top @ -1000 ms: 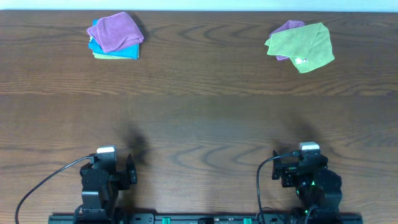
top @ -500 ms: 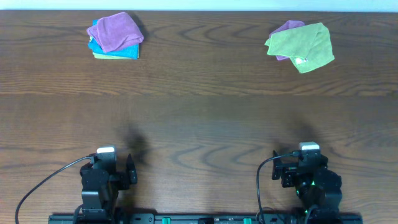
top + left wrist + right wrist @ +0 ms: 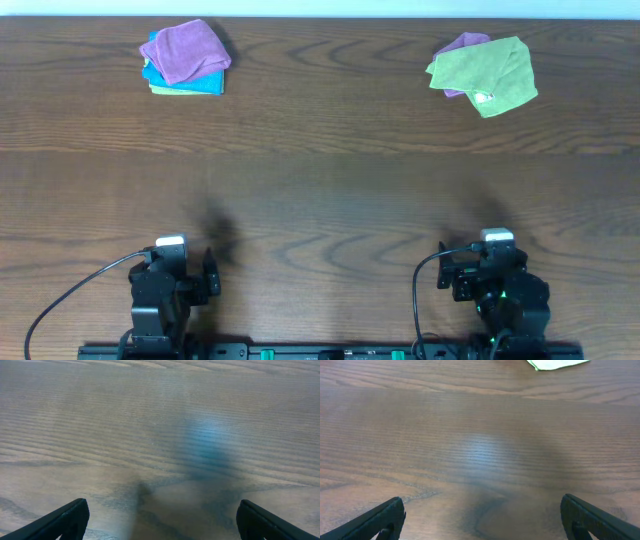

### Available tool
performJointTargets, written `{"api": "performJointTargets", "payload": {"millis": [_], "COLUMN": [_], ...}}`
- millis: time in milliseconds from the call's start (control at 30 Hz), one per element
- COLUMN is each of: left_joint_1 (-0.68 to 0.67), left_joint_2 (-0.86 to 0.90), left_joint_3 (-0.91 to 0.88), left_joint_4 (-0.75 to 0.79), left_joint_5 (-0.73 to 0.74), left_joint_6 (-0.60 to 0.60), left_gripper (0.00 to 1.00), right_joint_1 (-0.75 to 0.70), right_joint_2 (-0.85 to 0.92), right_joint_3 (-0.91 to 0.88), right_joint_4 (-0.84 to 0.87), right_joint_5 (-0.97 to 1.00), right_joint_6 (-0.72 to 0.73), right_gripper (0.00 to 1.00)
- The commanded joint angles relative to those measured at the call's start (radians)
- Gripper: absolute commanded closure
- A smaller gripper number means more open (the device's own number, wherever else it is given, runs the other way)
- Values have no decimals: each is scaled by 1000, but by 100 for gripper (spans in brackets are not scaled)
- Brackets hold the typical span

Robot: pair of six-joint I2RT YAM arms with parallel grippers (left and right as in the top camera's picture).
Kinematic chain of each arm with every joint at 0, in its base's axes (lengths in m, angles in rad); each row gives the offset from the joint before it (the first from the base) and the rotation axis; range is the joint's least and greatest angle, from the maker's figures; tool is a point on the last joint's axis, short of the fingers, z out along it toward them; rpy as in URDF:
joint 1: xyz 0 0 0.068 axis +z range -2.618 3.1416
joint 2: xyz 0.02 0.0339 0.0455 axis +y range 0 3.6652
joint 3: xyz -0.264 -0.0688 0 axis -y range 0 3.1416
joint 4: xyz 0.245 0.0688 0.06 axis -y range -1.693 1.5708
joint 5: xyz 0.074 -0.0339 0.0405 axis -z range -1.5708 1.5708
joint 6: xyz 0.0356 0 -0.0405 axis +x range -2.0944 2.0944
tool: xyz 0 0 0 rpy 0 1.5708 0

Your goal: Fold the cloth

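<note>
The lime-green cloth lies crumpled at the far right of the table, with a small white tag at its near edge, on top of a purple cloth. Its near edge shows at the top of the right wrist view. My left gripper is open and empty over bare wood at the near left; in the overhead view it is at the front edge. My right gripper is open and empty at the near right. Both are far from the cloth.
A stack of cloths stands at the far left: a purple one on a blue one, with a green edge under them. The wooden table spans the view. Cables run from both arm bases at the front edge.
</note>
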Motion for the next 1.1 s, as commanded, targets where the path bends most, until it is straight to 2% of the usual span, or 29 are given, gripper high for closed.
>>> {"api": "performJointTargets", "payload": {"millis": [0, 133, 267, 733, 933, 1067], "left_joint_1": [-5, -5, -5, -5, -5, -5], "left_joint_2": [-7, -7, -7, -7, -7, -7], "left_joint_3": [-18, -18, -18, -18, -18, -18], "left_joint_4": [-18, -18, -18, -18, -18, -18], "left_joint_5": [-18, -18, -18, -18, -18, -18], "left_joint_6": [14, 14, 14, 14, 14, 14], "left_gripper": [5, 5, 5, 5, 5, 5], "right_joint_1": [8, 8, 7, -92, -144, -183], "right_joint_2": [-1, 100, 287, 1112, 1318, 1468], "right_joint_3": [-6, 31, 153, 867, 1040, 1121], "right_joint_4": [-11, -16, -11, -56, -39, 30], "right_joint_5": [6, 6, 9, 73, 74, 65], "right_joint_6": [-13, -20, -20, 101, 100, 92], "right_gripper": [1, 1, 1, 1, 1, 1]}}
